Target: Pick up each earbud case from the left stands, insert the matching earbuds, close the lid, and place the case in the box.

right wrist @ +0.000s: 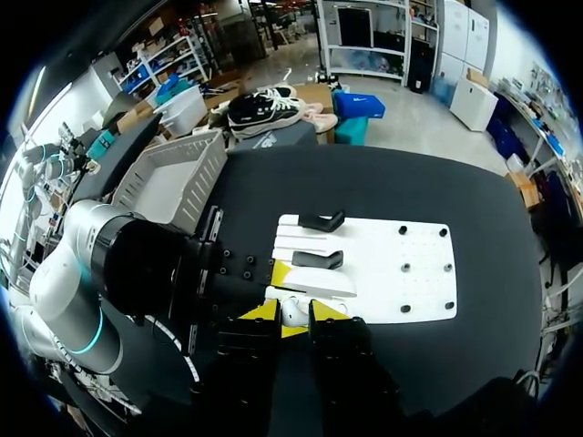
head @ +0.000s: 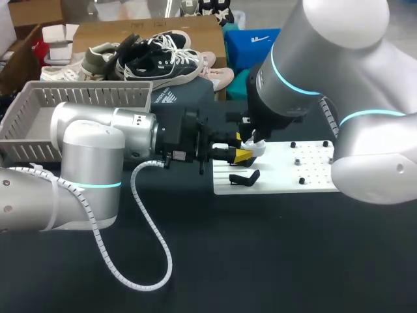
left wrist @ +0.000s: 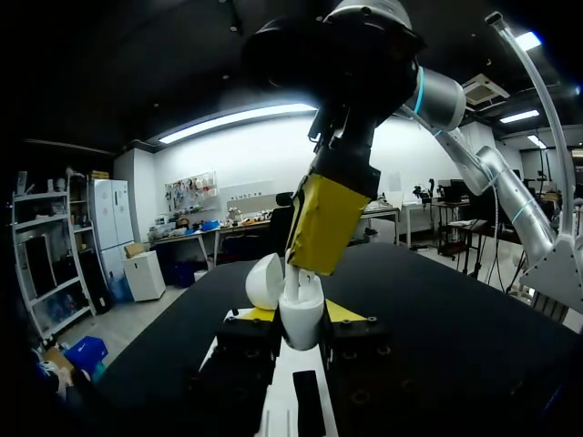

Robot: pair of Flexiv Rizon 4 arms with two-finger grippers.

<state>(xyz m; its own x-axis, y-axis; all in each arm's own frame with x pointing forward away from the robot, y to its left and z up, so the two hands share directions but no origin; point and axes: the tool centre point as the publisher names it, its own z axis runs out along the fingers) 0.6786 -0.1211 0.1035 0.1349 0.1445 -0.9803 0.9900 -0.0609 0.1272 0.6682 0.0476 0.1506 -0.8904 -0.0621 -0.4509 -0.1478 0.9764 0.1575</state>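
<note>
The left jaws stood narrow, clamped from two sides on the white earbud case (left wrist: 301,326), which sat upright between them with its lid (left wrist: 265,280) swung open to one side. The left arm (head: 88,147) lay low over the dark worktop (head: 260,261), with these jaws over the near edge of the white board (head: 306,177).

The right arm (head: 339,59) came down from above, its jaws pointing straight into the open case. They were drawn close together on a small white earbud (left wrist: 296,284), whose lower end sat in the mouth of the case.

Just beyond both sets of jaws, on the board, stood two black stands (right wrist: 318,259). Behind the left arm, well apart from the jaws, sat the grey box (head: 78,98).
</note>
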